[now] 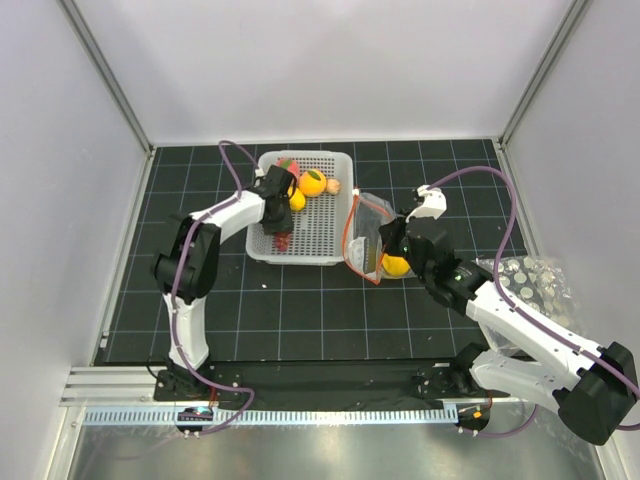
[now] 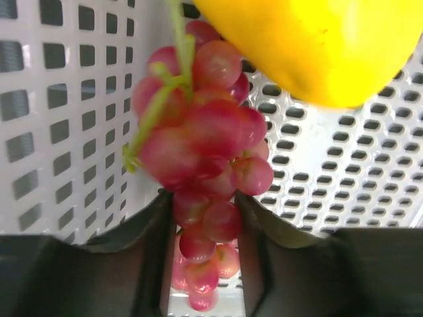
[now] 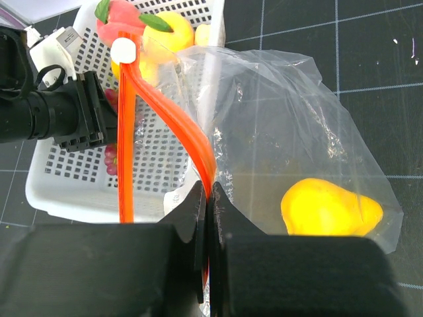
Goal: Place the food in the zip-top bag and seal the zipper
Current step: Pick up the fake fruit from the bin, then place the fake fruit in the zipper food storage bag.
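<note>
over the black gridded bench (image 1: 250, 300), reaches the left arm forward from its near-left base, elbow raised and sharply bent, forearm angled right toward the white perforated basket (image 1: 330, 240). bends the wrist so the left end effector (image 2: 203, 205) points down inside the basket by its left wall, and is closing it around the narrow end of the dark red grapes (image 2: 198, 139), a finger on either side of the bunch, a yellow-orange piece (image 2: 317, 46) just beside. stretches the right arm low and diagonally from the near-right base toward the middle. pinches, with the right end effector (image 3: 206, 198) fully clenched, the red-orange zipper (image 3: 165, 112) of the zip-top bag (image 3: 297, 119), lying just right of the basket, mouth spread apart and facing it. finds the yellow pear (image 3: 330, 208) inside the bag, the pink-red peach (image 3: 119, 16) at the basket's far end.
</note>
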Tool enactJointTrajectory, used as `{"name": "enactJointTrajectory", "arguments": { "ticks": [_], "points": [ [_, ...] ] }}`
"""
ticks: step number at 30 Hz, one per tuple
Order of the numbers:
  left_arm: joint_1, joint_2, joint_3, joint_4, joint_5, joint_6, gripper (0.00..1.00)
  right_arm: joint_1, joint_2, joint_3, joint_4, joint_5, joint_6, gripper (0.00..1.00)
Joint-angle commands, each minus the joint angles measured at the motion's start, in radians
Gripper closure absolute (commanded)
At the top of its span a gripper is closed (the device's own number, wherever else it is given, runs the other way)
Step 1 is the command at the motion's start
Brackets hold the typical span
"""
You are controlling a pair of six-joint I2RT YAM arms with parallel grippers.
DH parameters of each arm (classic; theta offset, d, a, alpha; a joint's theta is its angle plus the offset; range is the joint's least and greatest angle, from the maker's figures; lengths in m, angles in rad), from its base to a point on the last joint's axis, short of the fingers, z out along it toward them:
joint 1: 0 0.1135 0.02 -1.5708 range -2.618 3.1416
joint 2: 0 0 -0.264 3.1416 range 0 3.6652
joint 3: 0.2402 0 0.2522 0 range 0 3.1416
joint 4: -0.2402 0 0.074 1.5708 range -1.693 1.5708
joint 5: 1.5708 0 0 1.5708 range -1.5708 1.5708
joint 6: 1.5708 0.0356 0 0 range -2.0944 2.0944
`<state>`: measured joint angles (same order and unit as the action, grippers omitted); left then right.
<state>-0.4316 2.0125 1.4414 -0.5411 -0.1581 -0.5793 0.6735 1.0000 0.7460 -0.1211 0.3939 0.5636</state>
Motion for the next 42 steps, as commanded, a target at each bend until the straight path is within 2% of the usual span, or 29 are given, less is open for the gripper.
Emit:
{"name": "enactJointTrajectory", "arguments": {
  "ticks": [1,6,12,22,26,32,42],
  "points": [
    [-0.015,-0.072,-0.039,0.076,0.104,-0.016,0.68,-0.002,-0.005,0.018,0.04,0.002,0.004,0.99],
    [-0.019,-0.23,-0.137,0.209,0.201,0.004,0.75,-0.002,0.005,0.018,0.041,-0.004,0.005,0.99],
    [-0.079,-0.388,-0.217,0.311,0.223,0.038,0.76,-0.002,0.011,0.018,0.049,-0.012,0.005,0.99],
    [-0.309,-0.624,-0.349,0.536,0.209,0.142,0.75,-0.002,0.028,0.024,0.049,-0.027,0.005,0.99],
    [-0.363,-0.74,-0.406,0.645,0.213,0.177,0.74,-0.002,0.011,0.024,0.046,-0.036,0.01,0.99],
    [-0.381,-0.785,-0.486,0.779,0.284,0.167,0.71,-0.002,-0.029,0.018,0.044,-0.035,0.012,0.99],
    [-0.388,-0.693,-0.452,0.797,0.334,0.13,0.71,-0.002,-0.153,-0.063,0.162,-0.062,0.042,0.99]
  ]
}}
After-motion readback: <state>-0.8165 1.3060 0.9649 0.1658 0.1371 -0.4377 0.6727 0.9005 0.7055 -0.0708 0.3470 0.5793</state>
